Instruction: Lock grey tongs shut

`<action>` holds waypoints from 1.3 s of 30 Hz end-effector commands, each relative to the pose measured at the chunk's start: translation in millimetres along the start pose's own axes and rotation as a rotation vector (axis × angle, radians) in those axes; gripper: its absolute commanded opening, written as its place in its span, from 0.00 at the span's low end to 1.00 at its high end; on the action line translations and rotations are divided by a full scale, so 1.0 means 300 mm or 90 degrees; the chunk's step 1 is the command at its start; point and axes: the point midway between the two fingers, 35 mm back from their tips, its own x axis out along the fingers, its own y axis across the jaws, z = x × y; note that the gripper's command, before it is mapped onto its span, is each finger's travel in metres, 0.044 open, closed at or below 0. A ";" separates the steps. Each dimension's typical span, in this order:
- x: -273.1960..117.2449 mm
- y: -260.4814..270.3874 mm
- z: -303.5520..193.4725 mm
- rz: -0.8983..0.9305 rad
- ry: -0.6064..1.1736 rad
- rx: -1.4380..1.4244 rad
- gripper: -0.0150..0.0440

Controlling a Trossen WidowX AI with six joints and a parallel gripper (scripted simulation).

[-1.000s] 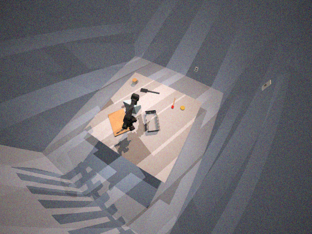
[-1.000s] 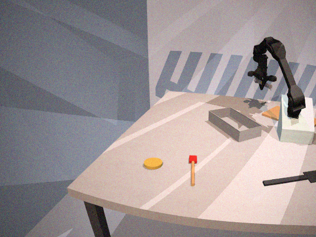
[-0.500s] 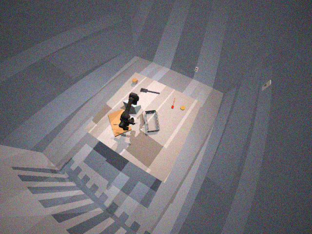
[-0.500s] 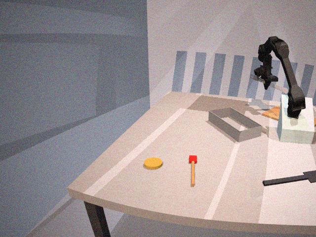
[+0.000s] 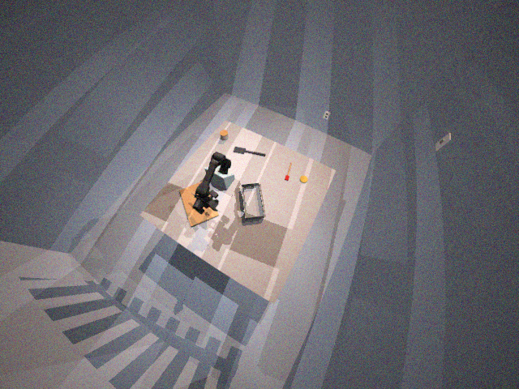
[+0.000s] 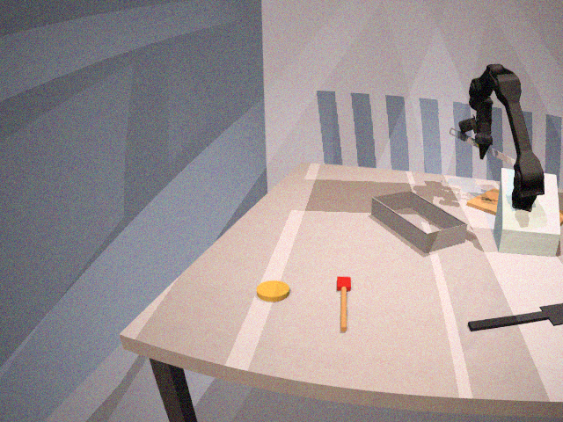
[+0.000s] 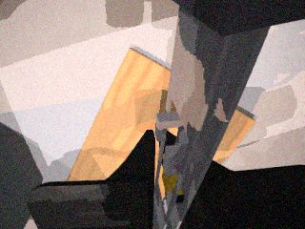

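My gripper (image 6: 483, 153) (image 7: 155, 135) is shut on the grey tongs (image 6: 503, 156) (image 7: 202, 72) and holds them in the air. In the exterior view the tongs slant, with the looped left end higher than the right end. In the wrist view their arms look close together; the lock cannot be made out. The wooden board (image 5: 186, 196) (image 6: 483, 202) (image 7: 107, 129) lies on the table below the gripper and tongs, partly hidden by the arm in the top view. The roasting tin (image 5: 260, 201) (image 6: 399, 228) stands beside it, with no tongs across it.
A pale green block (image 5: 223, 181) (image 6: 530, 243) stands at the arm's base. A black spatula (image 5: 255, 152) (image 6: 504, 320), a red-headed tool (image 5: 287, 177) (image 6: 343, 283), a yellow disc (image 5: 303, 179) (image 6: 273, 289) and an orange-topped cylinder (image 5: 224, 134) are farther off on the table.
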 end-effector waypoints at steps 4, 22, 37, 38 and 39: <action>-0.015 -0.012 -0.046 -0.009 0.000 0.162 0.00; -0.018 -0.029 -0.171 -0.012 -0.001 0.608 0.00; -0.015 -0.034 -0.275 -0.012 -0.002 0.979 0.00; -0.015 -0.034 -0.281 -0.012 -0.002 1.004 0.00; -0.014 -0.034 -0.288 -0.012 -0.002 1.029 0.00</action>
